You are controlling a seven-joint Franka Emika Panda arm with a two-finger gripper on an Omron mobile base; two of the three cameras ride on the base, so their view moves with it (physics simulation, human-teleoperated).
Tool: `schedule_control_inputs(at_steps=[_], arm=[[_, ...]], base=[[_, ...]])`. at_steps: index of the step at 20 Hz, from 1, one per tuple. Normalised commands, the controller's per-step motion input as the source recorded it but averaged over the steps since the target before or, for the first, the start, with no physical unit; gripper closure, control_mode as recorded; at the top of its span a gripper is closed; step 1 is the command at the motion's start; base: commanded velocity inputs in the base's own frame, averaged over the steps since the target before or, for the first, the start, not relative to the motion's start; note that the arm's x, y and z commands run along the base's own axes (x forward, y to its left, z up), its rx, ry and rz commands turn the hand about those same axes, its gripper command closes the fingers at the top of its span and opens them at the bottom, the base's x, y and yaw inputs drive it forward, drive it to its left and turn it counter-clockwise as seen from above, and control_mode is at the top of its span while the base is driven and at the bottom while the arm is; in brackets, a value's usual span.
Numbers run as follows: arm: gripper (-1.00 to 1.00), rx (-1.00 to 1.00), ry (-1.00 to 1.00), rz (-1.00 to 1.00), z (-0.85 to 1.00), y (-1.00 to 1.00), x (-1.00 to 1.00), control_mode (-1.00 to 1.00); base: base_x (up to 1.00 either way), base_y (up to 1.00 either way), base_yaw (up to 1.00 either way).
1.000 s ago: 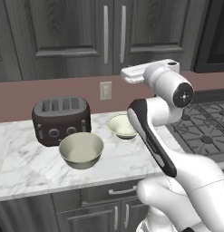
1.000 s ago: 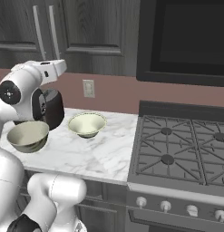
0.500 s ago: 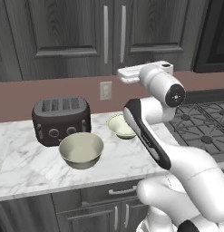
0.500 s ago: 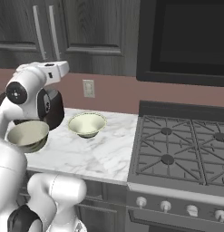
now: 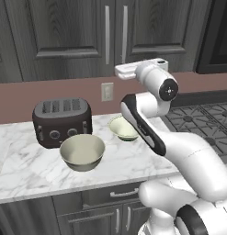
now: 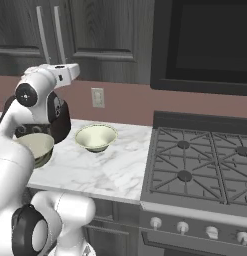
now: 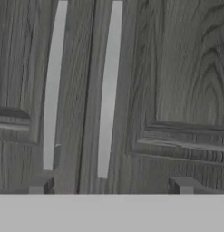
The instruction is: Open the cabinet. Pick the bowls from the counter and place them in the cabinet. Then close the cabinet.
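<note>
We judge the step in hand to be reaching for a cabinet (image 5: pixel 78 32) handle, and we should centre one bar between the wide-spread jaws before closing. Left of the gripper (image 7: pixel 111 186) stands the left silver bar handle (image 7: pixel 53 86), smooth and slim; straight ahead the right handle (image 7: pixel 109 90); rightward, dark wood-grain panelling. Below us on the veined marble counter (image 5: pixel 23 160) sit the glossy round bowls (image 5: pixel 82 151).
</note>
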Motion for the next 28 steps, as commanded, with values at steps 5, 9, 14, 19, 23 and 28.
schedule_control_inputs(at_steps=[5, 9, 14, 19, 23, 28], arm=[[-1.0, 0.0, 0.01, 0.0, 0.0, 0.05, 0.54, -1.0], [-1.0, -0.07, 0.0, -0.02, 0.0, 0.25, 0.56, -1.0], [-1.0, -0.06, 0.0, -0.03, 0.0, 0.23, 0.7, -1.0], [-1.0, -0.02, 0.0, -0.02, 0.0, 0.19, 0.85, -1.0], [-1.0, -0.02, 0.0, -0.03, -0.01, 0.25, 0.87, -1.0], [1.0, -0.01, 0.0, -0.04, -0.34, -0.18, 0.96, -1.0]], base=[[0.0, 0.0, 0.0], [0.0, 0.0, 0.0], [0.0, 0.0, 0.0], [0.0, 0.0, 0.0], [0.0, 0.0, 0.0], [0.0, 0.0, 0.0]])
